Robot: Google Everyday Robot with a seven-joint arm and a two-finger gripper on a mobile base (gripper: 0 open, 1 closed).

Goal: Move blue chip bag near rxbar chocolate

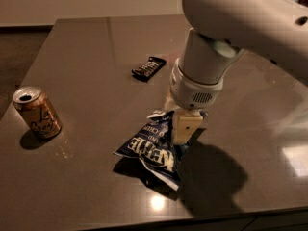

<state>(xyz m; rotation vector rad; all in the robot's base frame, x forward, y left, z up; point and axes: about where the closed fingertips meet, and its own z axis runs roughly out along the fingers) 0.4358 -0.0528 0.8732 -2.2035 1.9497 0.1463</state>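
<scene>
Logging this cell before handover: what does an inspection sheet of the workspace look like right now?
Surface: dark glossy brown tabletop, with light reflections.
Job's things: crumpled dark blue foil chip bag lies near the front edge; small flat dark-wrapped rxbar chocolate bar lies apart from it, further back.
Clutter: gold soda can stands at the left.
Grippers: gripper is down at the bag's right end, under the white arm.
Cables: nothing seen.
Surroundings: pale wall behind, dark floor at the left.
</scene>
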